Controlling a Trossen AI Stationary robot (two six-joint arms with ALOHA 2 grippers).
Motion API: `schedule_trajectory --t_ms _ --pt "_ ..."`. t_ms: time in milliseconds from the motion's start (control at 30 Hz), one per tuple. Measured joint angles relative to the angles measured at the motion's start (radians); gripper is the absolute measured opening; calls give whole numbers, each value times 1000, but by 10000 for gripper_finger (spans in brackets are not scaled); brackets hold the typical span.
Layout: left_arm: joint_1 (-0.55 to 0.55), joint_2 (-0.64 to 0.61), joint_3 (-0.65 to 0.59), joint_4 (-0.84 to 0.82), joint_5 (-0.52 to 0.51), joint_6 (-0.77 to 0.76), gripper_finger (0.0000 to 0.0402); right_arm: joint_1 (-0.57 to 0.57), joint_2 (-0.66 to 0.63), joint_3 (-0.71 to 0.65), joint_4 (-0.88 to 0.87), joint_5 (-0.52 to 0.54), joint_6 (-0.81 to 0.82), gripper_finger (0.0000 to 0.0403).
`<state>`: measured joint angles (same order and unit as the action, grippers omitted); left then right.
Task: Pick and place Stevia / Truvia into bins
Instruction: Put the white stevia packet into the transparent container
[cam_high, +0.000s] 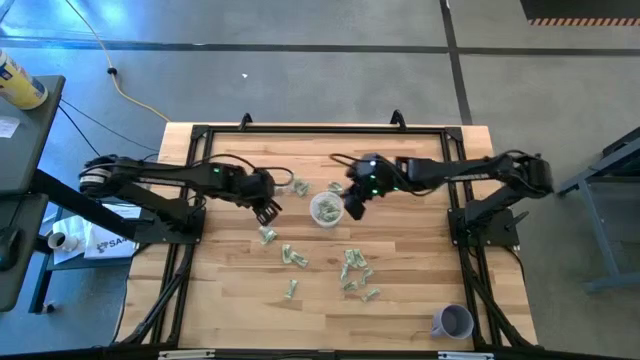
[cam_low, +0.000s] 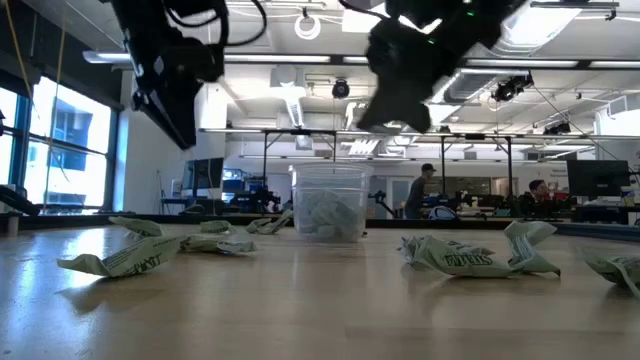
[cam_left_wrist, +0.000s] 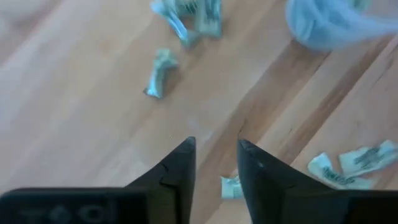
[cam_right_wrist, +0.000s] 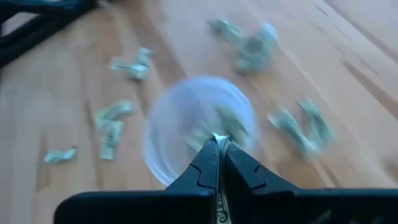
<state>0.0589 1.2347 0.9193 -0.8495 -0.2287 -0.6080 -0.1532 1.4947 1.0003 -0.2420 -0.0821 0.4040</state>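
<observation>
Crumpled green-and-white Stevia packets lie scattered on the wooden table (cam_high: 420, 300), most of them near its middle (cam_high: 352, 272). The clear cup (cam_high: 326, 210) stands upright among them with several packets inside (cam_low: 328, 212). My right gripper (cam_right_wrist: 219, 139) hangs just above the cup (cam_right_wrist: 186, 124), on its right side, and is shut on a packet. My left gripper (cam_high: 268, 209) hovers open above the table left of the cup, with one packet (cam_left_wrist: 231, 187) lying below its fingers and another (cam_left_wrist: 159, 73) farther ahead. My right gripper pinches a Stevia packet between its two fingers; only a thin greenish strip of it (cam_right_wrist: 219, 211) shows in the slit between them. The fingers slant down from the table's right side. The packet is lifted clear, above the cup's mouth.
A lavender cup (cam_high: 452, 321) stands near the table's near right corner. A black frame (cam_high: 300, 130) runs around the table's edges. Loose packets lie at the left (cam_low: 120, 258) and the right (cam_low: 470, 255) of the clear cup in the low view. People stand in the room behind.
</observation>
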Motion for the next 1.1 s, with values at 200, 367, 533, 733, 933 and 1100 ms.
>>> schedule_trajectory --t_ms 200,367,533,733,933,1100 --pt "3 -101 -38 2 -65 -18 98 -6 182 181 -32 -119 -109 17" --pt "-1 -121 -127 2 -11 -85 91 -12 294 267 -175 -171 -155 69" --pt "-27 -119 -191 75 130 -151 126 -10 292 323 -253 -127 -238 158" --pt "-181 -115 -240 182 193 111 185 4 205 344 -397 24 -399 248" --pt "-257 -73 -291 263 187 294 222 11 102 281 -529 150 -432 283" --pt "-243 -7 -311 311 129 423 229 9 25 176 -538 183 -358 287"
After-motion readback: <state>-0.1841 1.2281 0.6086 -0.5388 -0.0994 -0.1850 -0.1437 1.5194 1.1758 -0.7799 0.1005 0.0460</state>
